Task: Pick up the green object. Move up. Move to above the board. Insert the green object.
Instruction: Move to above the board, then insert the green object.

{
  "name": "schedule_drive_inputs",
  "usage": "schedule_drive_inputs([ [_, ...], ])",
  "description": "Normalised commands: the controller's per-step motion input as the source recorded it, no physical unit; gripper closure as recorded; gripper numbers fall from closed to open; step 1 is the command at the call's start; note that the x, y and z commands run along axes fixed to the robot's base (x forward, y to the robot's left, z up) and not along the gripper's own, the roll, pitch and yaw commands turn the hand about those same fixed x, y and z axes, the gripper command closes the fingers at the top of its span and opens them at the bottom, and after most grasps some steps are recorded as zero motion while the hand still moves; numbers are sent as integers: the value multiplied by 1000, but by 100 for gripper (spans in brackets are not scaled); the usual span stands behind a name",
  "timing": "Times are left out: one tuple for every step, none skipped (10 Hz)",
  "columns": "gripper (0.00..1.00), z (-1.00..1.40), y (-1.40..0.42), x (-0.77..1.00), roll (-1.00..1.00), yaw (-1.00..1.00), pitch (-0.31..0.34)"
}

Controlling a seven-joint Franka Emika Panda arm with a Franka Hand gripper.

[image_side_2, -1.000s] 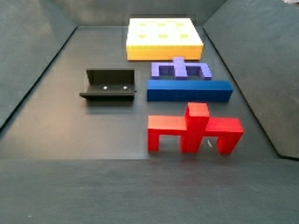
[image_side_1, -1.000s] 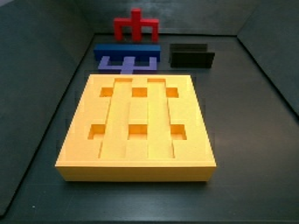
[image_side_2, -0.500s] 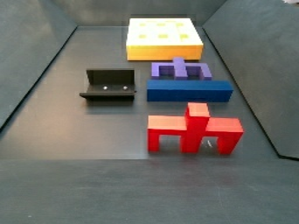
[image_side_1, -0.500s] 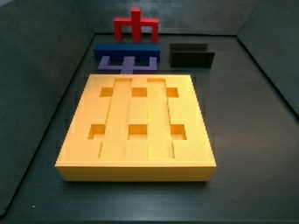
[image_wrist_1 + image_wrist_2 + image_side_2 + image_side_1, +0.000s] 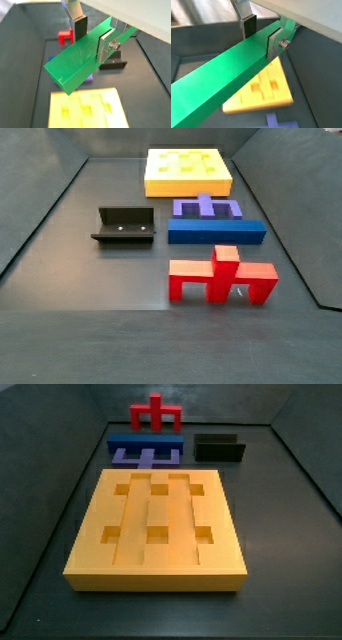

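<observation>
Green fills both wrist views: the green object (image 5: 80,60) (image 5: 228,82), a long matte bar, sits clamped between my two silver fingers (image 5: 107,42) (image 5: 273,42), the dark pads pressed against its opposite long faces. My gripper (image 5: 92,36) (image 5: 260,34) grips it near one end, so most of the bar's length juts out past the fingers, well clear of the floor. My jaws are narrow — closed to the width of the bar and no further.

Below the bar lies the board (image 5: 87,107) (image 5: 261,92), yellow-orange, grooved lengthwise and cut with square holes. In a wrist view the free end of the bar hangs over the board's far edge; whether it lines up with any groove I cannot tell.

Both side views show the board (image 5: 158,524) (image 5: 187,171) flat on the dark floor with all six holes open, and neither my gripper nor the bar appears in them. Beyond one short end of the board rests the purple forked block (image 5: 146,450) (image 5: 211,221), just apart from it. Farther from the board stands the red cross-topped piece (image 5: 156,414) (image 5: 221,274) — upright, behind the blue block. Beside the blue block, also off that end of the board, sits the small black open box (image 5: 221,447) (image 5: 124,226).
</observation>
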Motion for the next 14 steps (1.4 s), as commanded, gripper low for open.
schedule_drive_inputs([
  [100,107,-707,287,16,1000,98],
  [100,46,-241,155,24,1000,113],
  [100,27,-89,83,23,1000,116],
  [100,26,-62,51,26,1000,114],
  [100,25,-48,51,32,1000,132],
  [100,26,-33,58,38,1000,157],
  [100,27,-30,62,46,1000,182],
  [100,28,-29,67,55,1000,213],
  [100,29,-32,76,69,921,255],
  [100,25,-32,84,67,670,232],
  [100,24,-30,84,66,436,203],
  [100,27,-28,79,67,265,168],
  [100,-17,0,0,0,0,0],
  [100,-146,0,0,-130,-9,0],
])
